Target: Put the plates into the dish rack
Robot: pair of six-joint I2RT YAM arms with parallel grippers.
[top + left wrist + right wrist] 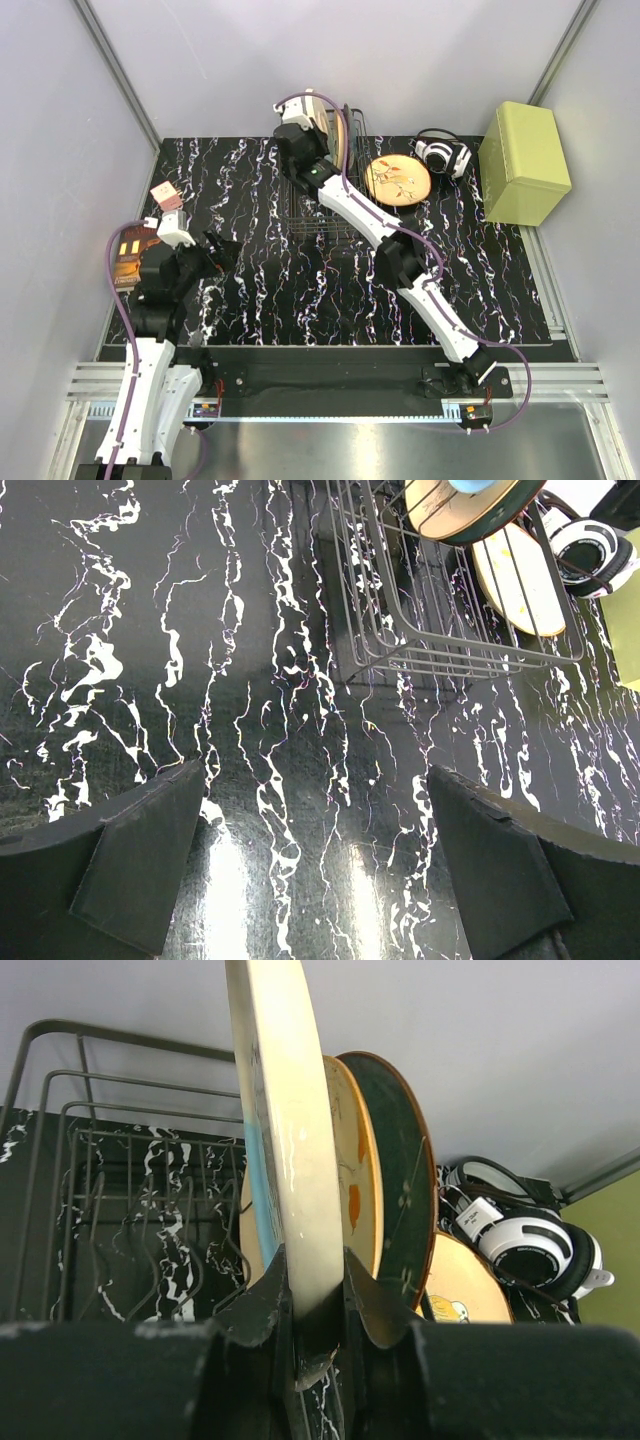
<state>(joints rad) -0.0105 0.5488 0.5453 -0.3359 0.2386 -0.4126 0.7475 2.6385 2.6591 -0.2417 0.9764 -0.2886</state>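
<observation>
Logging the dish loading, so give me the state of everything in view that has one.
dish rack: two plates slotted in
cream plate: upright, clamped by its edge over the rack
racked orange plate: standing upright
teal plate: standing upright in the rack
other orange plate: lying flat on the table
headphones: lying on the table
right jaws: shut on the cream plate
left jaws: open, empty

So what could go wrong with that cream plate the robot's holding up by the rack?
The right gripper pinches the cream ceramic plate only at its rim, standing on edge, so it might slip or tip. It sits very close beside the orange patterned plate upright in the black wire dish rack, so they could knock and chip.
</observation>
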